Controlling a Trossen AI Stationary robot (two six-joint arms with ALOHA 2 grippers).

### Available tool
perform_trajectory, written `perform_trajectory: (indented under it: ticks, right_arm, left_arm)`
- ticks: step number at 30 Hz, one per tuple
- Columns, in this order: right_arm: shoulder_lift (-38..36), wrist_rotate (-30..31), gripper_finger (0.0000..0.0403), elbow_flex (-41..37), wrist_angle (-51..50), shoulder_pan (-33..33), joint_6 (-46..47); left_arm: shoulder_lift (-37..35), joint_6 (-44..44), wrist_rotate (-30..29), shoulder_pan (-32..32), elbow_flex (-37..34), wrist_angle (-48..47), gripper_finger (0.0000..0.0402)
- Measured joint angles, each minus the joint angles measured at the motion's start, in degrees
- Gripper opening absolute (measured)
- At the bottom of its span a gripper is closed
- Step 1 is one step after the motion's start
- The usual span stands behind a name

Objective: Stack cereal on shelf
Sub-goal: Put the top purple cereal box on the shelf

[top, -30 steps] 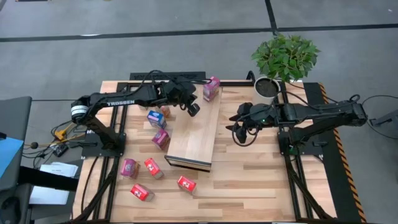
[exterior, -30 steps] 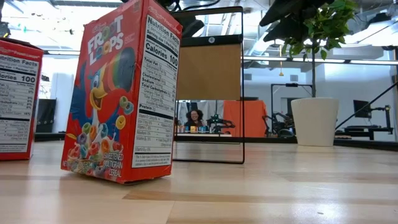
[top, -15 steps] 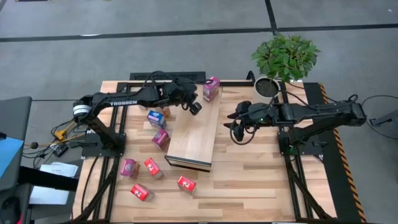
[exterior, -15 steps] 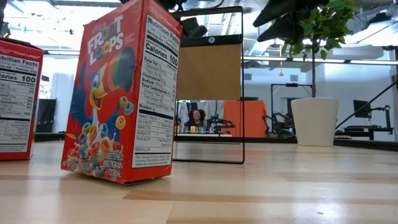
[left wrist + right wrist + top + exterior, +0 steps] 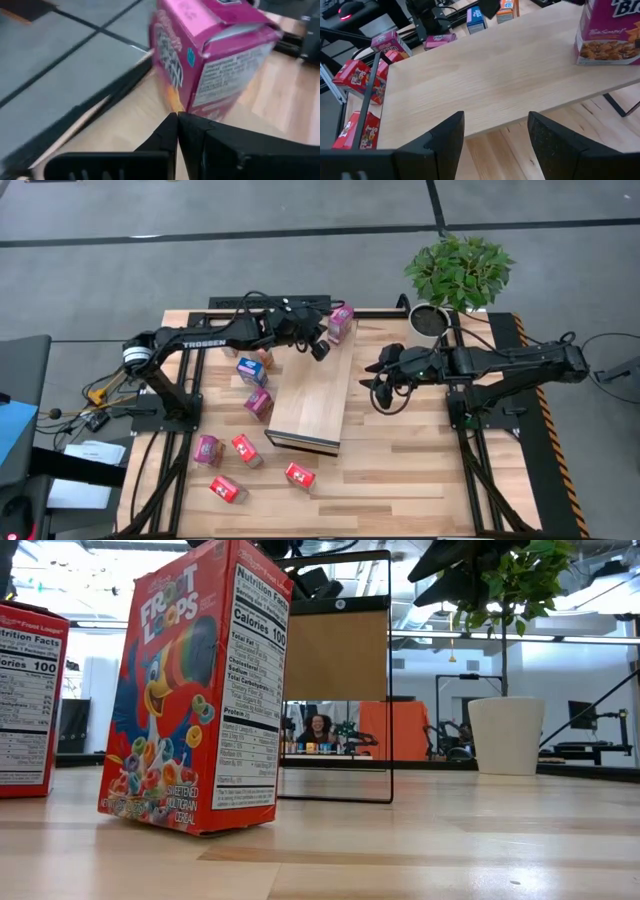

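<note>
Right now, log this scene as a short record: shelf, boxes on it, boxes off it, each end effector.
shelf: long pale wooden board, raised above the slatted table on a black metal frame
on shelf: one magenta cardboard cereal box, upright at the far end
off shelf: red, blue, orange and magenta boxes on the table by the left arm
left end effector: shut, empty, beside the magenta box
right end effector: open, empty, beside the shelf

Grey floor (image 5: 300,250) crossed by dark seam lines surrounds the slatted wooden table (image 5: 400,470). A leafy potted plant (image 5: 458,272) in a white pot stands at the table's far right corner. Beyond, an open workshop (bright ceiling lights, pale walls) holds a seated person (image 5: 316,730) and an orange panel (image 5: 392,730)
</note>
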Motion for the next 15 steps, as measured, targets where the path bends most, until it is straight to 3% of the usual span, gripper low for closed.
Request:
perform_trajectory:
  ticks: [2,15]
  right_arm:
    - [0.0,-0.1,0.0245,0.0,0.0,0.0,0.0]
    - [0.0,-0.2,0.0245,0.0,-0.1,0.4,-0.4]
  left_arm:
    - [0.9,-0.7,0.1,0.0,0.3,2.7,0.0000]
    - [1.0,-1.8,-0.1,-0.4,0.1,-2.6,0.0000]
